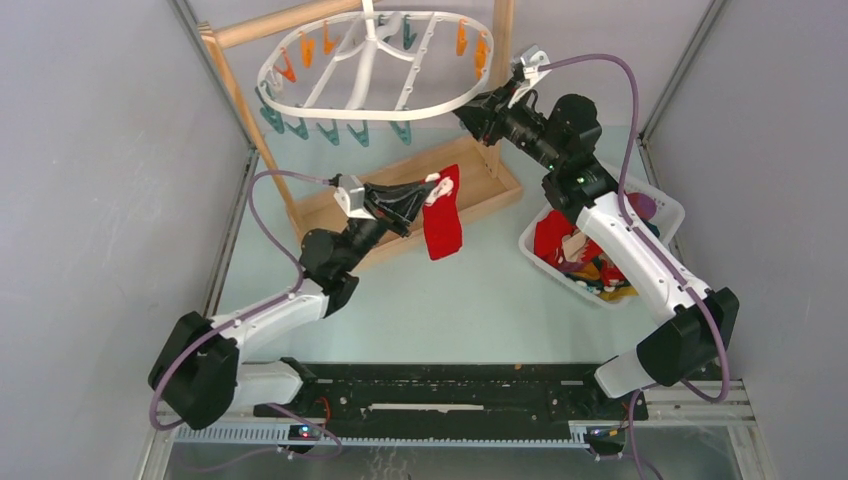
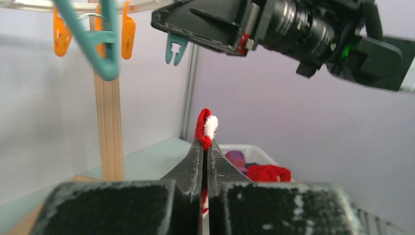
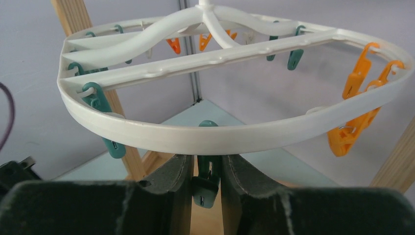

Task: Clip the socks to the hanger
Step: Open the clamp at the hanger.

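Left gripper [image 1: 428,196] clamped on red sock [image 1: 442,232] at the cuff. Sock hangs limp below its fingers: light, soft, floppy, best held by the cuff edge. Right gripper [image 3: 205,169] pinches teal clothespin [image 3: 205,190], hanger [image 3: 195,138] rim just above.

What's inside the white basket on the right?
A pile of loose socks: a red sock and a purple sock show clearly. The right arm crosses over the basket and covers the middle of the pile.
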Motion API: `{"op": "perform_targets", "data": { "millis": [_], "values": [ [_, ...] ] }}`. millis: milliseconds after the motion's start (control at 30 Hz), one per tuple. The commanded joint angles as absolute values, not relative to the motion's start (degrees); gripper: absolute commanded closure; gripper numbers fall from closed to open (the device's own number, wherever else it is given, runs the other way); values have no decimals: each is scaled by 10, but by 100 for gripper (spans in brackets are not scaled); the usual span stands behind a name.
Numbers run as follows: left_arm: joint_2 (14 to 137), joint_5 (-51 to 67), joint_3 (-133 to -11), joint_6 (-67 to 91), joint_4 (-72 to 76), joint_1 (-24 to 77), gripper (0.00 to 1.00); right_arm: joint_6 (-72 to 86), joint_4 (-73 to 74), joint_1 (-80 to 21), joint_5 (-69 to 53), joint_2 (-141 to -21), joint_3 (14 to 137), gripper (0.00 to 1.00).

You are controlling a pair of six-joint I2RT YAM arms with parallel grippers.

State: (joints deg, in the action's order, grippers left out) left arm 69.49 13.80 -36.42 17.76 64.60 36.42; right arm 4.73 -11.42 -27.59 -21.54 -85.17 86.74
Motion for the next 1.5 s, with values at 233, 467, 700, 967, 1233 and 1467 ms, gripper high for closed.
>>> {"op": "perform_targets", "data": {
  "millis": [233, 467, 700, 967, 1233, 1467],
  "values": [
    [791, 272, -392, 383, 831, 327, 100, 110, -99, -283, -254, -821, 883, 87],
    [836, 345, -443, 486, 834, 291, 100, 141, -86, -274, -279, -814, 887, 87],
    [909, 403, -524, 626, 837, 277, 100, 175, -61, -270, -273, -812, 892, 78],
    [924, 409, -534, 642, 836, 275, 100, 196, -63, -260, -268, -816, 889, 66],
    [931, 404, -528, 641, 836, 273, 100, 197, -67, -257, -262, -821, 892, 58],
    [958, 415, -542, 679, 836, 264, 100, 195, -73, -256, -268, -821, 892, 77]
  ]
}}
